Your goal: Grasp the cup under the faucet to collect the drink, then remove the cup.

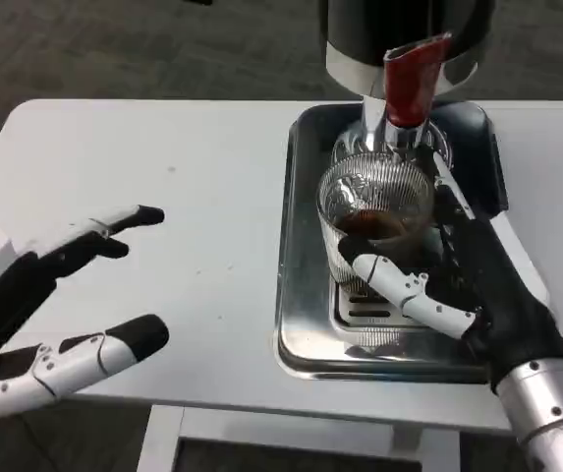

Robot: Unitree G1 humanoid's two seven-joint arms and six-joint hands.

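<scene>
We looked down on a white worktop (pixel 163 147) where a shallow metal tray (pixel 296 295) sat to the right, holding the base of a drink dispenser (pixel 399 29) with a red faucet lever (pixel 411 84). Directly under the faucet stood the cup (pixel 374 202), a clear ribbed glass tumbler, upright on the tray's drip grate (pixel 360 310), with a little dark drink pooled in its bottom. Our right hand (pixel 458 285) reached around the cup from the right, one white finger (pixel 404 290) curving across its lower front, but it was not yet gripping the glass. Our left hand (pixel 60 295) hovered well apart over the bare worktop on the left, fingers spread wide and holding nothing. We judged the glass rigid, breakable and smooth, its ribs offering some grip, and growing heavier as it filled. The safest hold seemed to be around the middle of the wall, kept level to avoid spilling.
</scene>
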